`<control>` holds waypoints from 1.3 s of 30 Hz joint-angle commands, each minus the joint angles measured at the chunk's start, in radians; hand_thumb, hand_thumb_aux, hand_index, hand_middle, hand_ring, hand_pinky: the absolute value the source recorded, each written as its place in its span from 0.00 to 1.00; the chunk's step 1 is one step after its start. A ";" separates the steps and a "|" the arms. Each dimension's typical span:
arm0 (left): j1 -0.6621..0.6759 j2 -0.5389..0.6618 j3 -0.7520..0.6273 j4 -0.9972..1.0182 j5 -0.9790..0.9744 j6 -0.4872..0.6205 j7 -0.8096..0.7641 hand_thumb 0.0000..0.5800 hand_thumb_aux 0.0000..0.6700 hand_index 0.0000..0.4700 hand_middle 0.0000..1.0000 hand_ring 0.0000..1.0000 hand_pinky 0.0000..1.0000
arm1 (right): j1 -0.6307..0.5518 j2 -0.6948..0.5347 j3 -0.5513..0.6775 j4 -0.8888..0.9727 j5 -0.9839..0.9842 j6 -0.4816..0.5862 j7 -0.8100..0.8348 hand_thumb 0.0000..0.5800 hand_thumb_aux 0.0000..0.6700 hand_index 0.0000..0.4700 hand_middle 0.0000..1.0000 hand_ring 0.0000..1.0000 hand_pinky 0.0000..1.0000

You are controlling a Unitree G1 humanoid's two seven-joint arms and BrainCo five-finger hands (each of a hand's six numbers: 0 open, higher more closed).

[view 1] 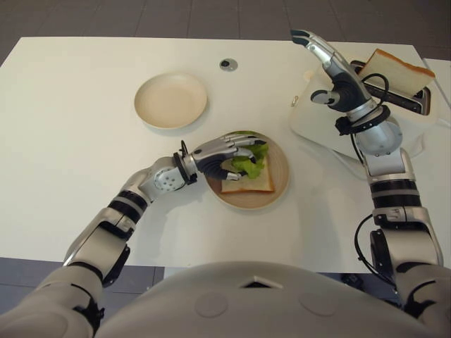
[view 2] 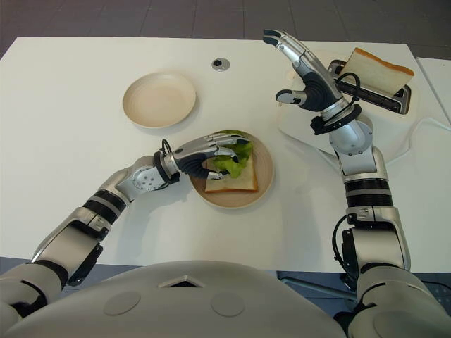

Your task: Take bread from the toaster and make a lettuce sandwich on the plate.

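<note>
A tan plate (view 1: 280,184) in front of me holds a slice of bread (view 1: 252,185) with green lettuce (view 1: 251,166) lying on its far end. My left hand (view 1: 220,151) is at the plate's left side, its fingers curled around the lettuce from above. The white toaster (view 1: 317,118) stands at the right, with a second slice of bread (view 1: 399,70) sticking up out of its slot. My right hand (view 1: 330,65) is raised above the toaster's left end, fingers stretched out and holding nothing, a short way left of that slice.
An empty cream plate (view 1: 170,100) sits further back on the white table (view 1: 70,127). A small round grommet (view 1: 227,65) is set in the tabletop behind it. The table's far edge runs close behind the toaster.
</note>
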 commanded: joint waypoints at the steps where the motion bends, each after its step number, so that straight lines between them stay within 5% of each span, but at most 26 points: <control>1: 0.012 0.004 0.017 -0.008 -0.024 0.004 -0.032 0.00 0.00 0.00 0.00 0.00 0.00 | 0.004 -0.015 -0.003 -0.015 -0.002 0.008 0.008 0.00 0.00 0.00 0.00 0.00 0.00; 11: 0.022 0.013 0.084 -0.046 -0.110 -0.025 -0.063 0.00 0.00 0.00 0.00 0.00 0.00 | 0.006 -0.081 -0.090 -0.066 -0.028 0.028 -0.033 0.00 0.00 0.00 0.00 0.00 0.00; 14: 0.018 0.012 0.128 -0.053 -0.133 -0.028 -0.050 0.00 0.00 0.00 0.00 0.00 0.00 | 0.019 -0.201 -0.190 -0.111 -0.246 0.074 -0.156 0.00 0.00 0.00 0.00 0.00 0.00; 20: 0.033 0.012 0.156 -0.055 -0.122 -0.025 -0.050 0.00 0.00 0.00 0.00 0.00 0.00 | 0.085 -0.385 -0.263 0.044 -0.362 0.151 -0.257 0.00 0.00 0.00 0.00 0.00 0.00; 28: 0.017 0.011 0.172 -0.015 -0.067 -0.013 -0.032 0.00 0.00 0.00 0.00 0.00 0.00 | 0.011 -0.445 -0.126 0.419 -0.355 0.183 -0.229 0.02 0.01 0.01 0.00 0.00 0.00; 29: 0.015 0.011 0.173 -0.012 -0.060 -0.013 -0.029 0.00 0.00 0.00 0.00 0.00 0.00 | -0.006 -0.440 -0.104 0.456 -0.354 0.179 -0.226 0.41 0.23 0.23 0.00 0.00 0.00; 30: 0.013 0.010 0.172 -0.009 -0.055 -0.014 -0.027 0.00 0.00 0.00 0.00 0.00 0.00 | -0.017 -0.435 -0.086 0.478 -0.351 0.170 -0.223 0.85 0.61 0.61 0.00 0.00 0.00; 31: 0.012 0.009 0.172 -0.006 -0.051 -0.015 -0.024 0.00 0.00 0.00 0.00 0.00 0.00 | -0.024 -0.429 -0.079 0.484 -0.328 0.154 -0.211 1.00 1.00 1.00 0.00 0.00 0.00; 33: 0.011 0.007 0.172 -0.005 -0.034 -0.013 -0.015 0.00 0.00 0.00 0.00 0.00 0.00 | -0.032 -0.427 -0.074 0.478 -0.294 0.124 -0.209 1.00 1.00 1.00 0.00 0.00 0.00; 34: 0.010 0.006 0.171 -0.005 -0.030 -0.013 -0.013 0.00 0.00 0.00 0.00 0.00 0.00 | -0.036 -0.428 -0.083 0.468 -0.268 0.105 -0.212 1.00 1.00 1.00 0.07 0.07 0.07; 37: 0.007 0.003 0.170 0.000 -0.026 -0.016 -0.009 0.00 0.00 0.00 0.00 0.00 0.00 | -0.045 -0.440 -0.112 0.446 -0.224 0.066 -0.257 1.00 1.00 1.00 0.93 0.93 0.93; 39: 0.006 0.004 0.171 0.001 -0.014 -0.010 0.001 0.00 0.00 0.00 0.00 0.00 0.00 | -0.054 -0.447 -0.135 0.443 -0.211 0.068 -0.297 1.00 1.00 1.00 1.00 1.00 1.00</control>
